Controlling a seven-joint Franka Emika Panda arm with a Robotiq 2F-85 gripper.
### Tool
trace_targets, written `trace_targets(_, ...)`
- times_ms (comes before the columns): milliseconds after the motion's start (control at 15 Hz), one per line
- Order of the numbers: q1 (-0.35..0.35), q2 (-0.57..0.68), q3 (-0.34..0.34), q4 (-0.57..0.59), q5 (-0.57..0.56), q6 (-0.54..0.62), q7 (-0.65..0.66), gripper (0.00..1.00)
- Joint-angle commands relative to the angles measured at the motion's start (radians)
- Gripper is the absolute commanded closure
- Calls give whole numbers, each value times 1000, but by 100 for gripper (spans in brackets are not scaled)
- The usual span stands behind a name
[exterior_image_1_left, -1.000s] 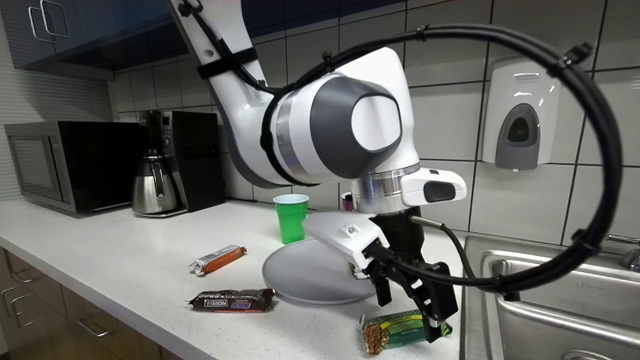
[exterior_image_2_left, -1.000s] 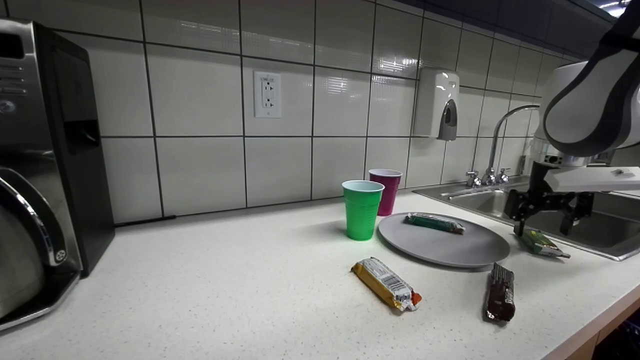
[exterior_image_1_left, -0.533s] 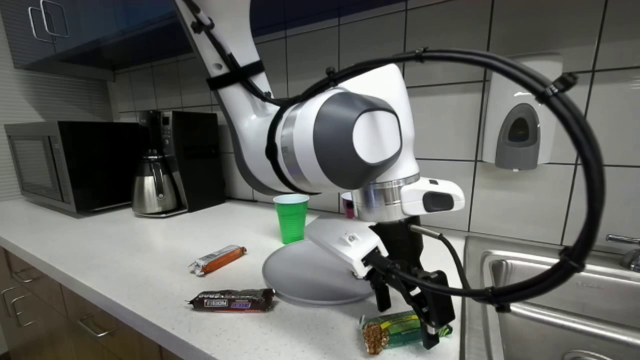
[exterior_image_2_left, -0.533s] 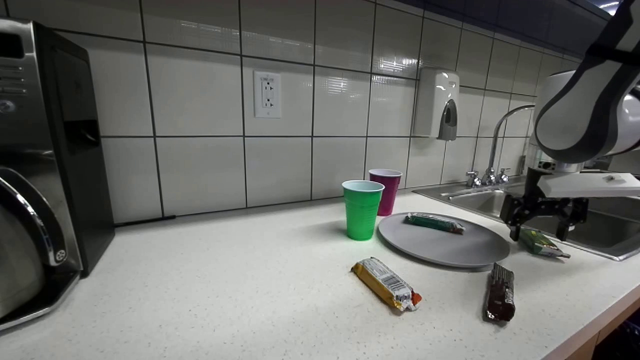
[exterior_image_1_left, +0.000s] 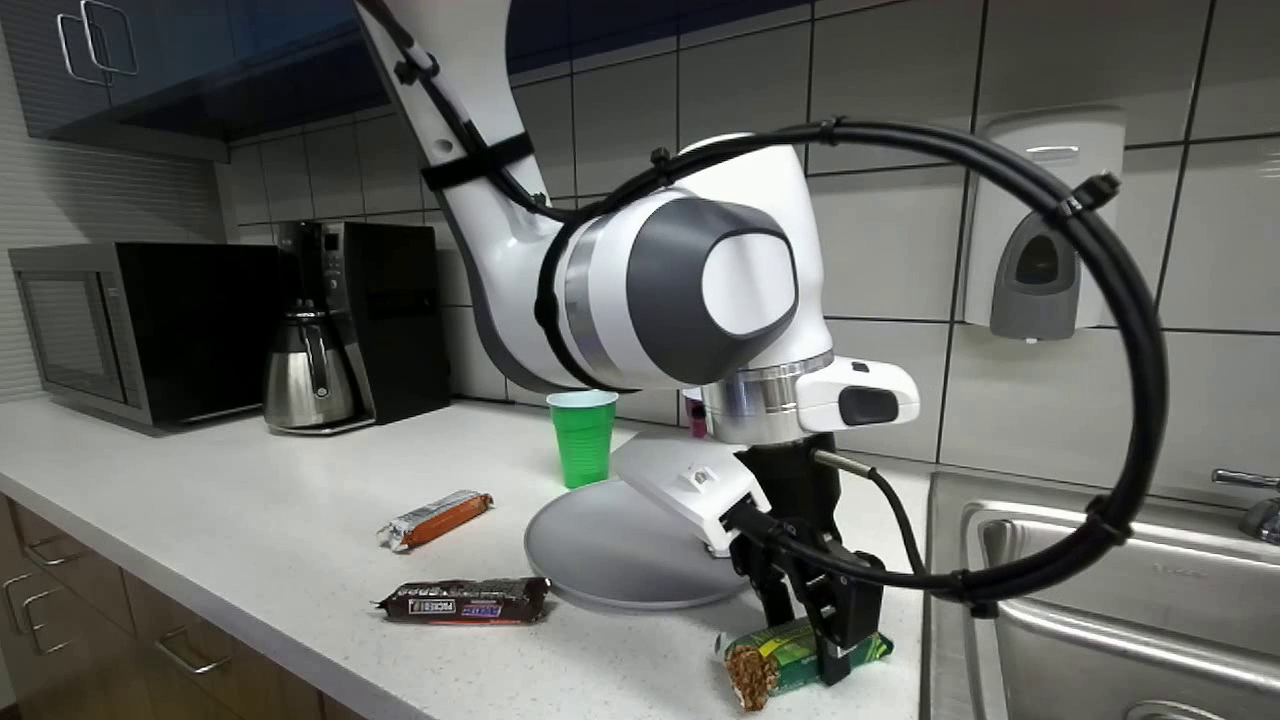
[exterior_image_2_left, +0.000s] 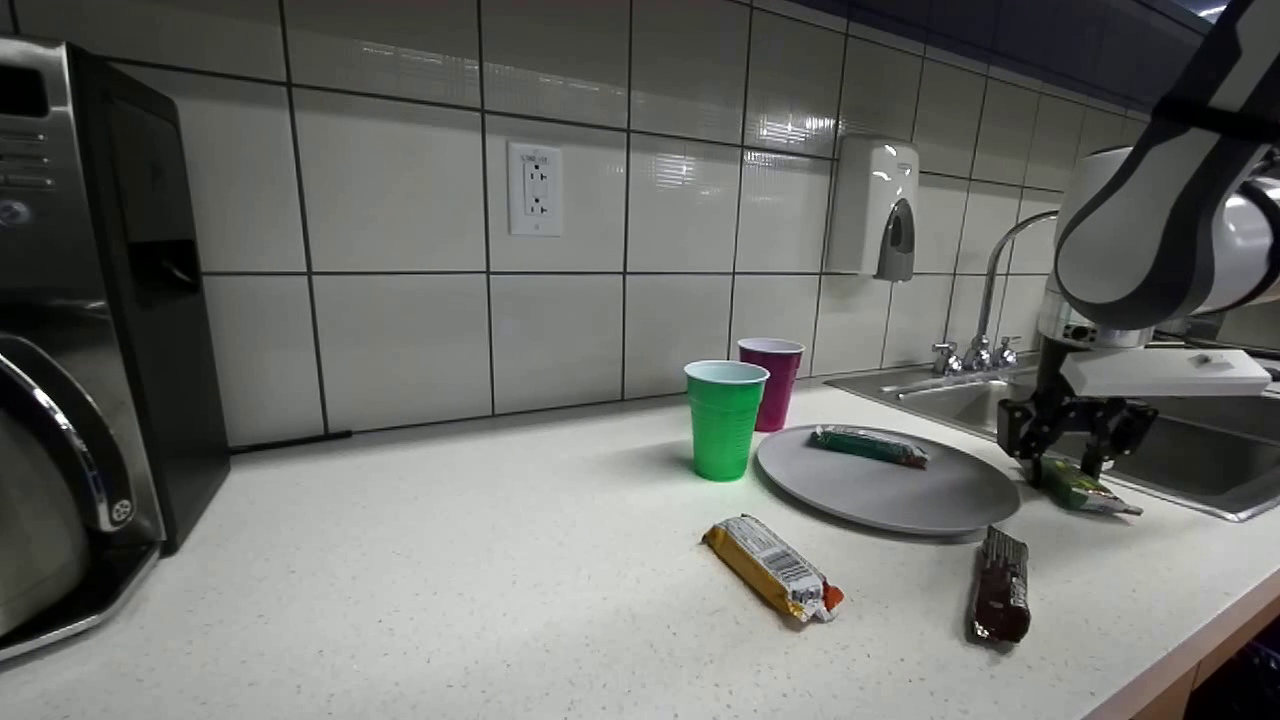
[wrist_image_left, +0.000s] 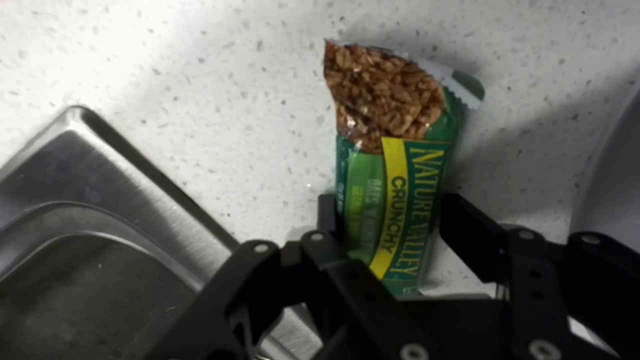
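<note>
Item: 1 green granola bar (wrist_image_left: 395, 165), wrapped, lying flat on the counter (wrist_image_left: 225, 130) beside its sink-side edge, near a corner of the sink (wrist_image_left: 95, 160). Risk, as judged: glossy surface and an off-centre pinch, away from the oat-printed end, could let the bar slip or droop; sideways drift could nudge the plate (exterior_image_2_left: 880, 500). End effector (wrist_image_left: 389, 212): part-spread, astride the bar, 1 finger (wrist_image_left: 465, 230) along each long side; whether firmly gripped, cannot tell.

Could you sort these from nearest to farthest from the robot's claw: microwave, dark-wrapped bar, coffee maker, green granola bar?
In an exterior view, from the gripper:
1. Green granola bar: between its fingers.
2. Dark-wrapped bar: left, on the counter.
3. Coffee maker: farther left and back.
4. Microwave: leftmost.
</note>
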Motion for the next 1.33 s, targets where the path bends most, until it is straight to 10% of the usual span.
trace_targets(0,15,6,-9,9,15,14,-4,73)
trace_targets(1267,29,-209,-14,-42,-137,-45,-2,81)
